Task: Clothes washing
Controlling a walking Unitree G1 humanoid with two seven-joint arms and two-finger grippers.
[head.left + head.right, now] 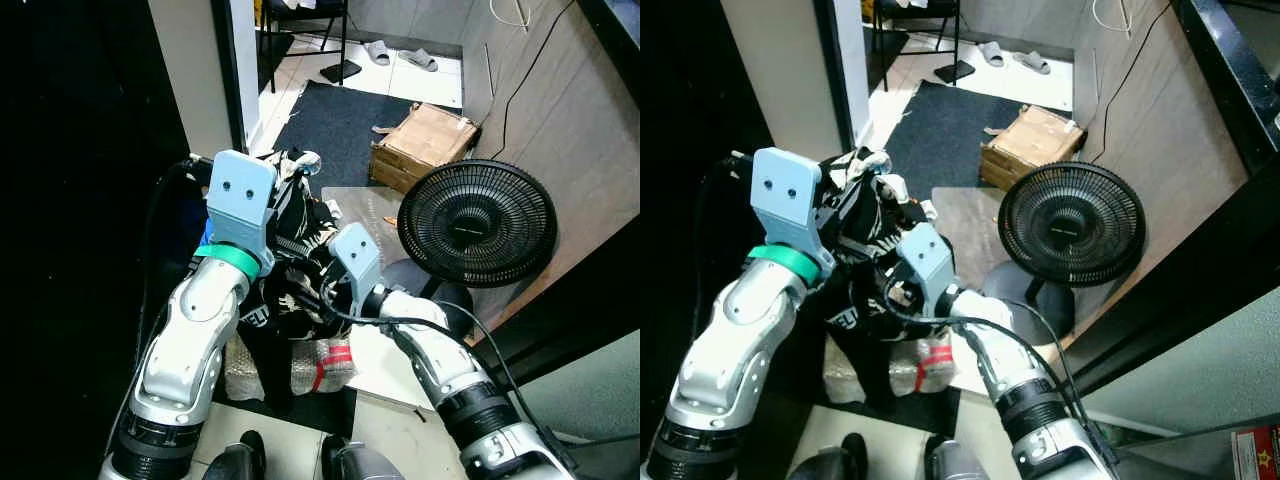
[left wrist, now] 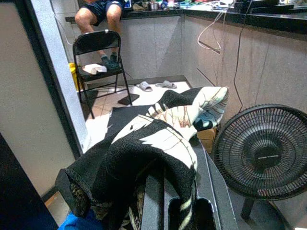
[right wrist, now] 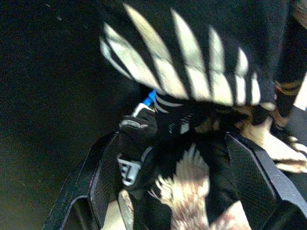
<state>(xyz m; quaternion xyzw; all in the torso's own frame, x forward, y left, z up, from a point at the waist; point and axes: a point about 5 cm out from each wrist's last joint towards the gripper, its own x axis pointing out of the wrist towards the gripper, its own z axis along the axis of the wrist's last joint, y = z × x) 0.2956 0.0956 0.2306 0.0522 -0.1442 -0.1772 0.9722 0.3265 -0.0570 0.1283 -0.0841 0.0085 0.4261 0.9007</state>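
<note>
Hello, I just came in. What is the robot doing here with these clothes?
The robot holds a bundle of black-and-white patterned clothes up in front of itself with its left arm. The left end effector has the fabric draped over its fingers, and the right end effector is open near a fold on the other side. Beside it on the floor stand a black fan and a cardboard box. A person sits on a counter further back.

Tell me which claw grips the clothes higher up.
The left claw: it holds the black-and-white clothes at the top of the bundle; the right claw is open lower down, nearer the floor fan.
</note>
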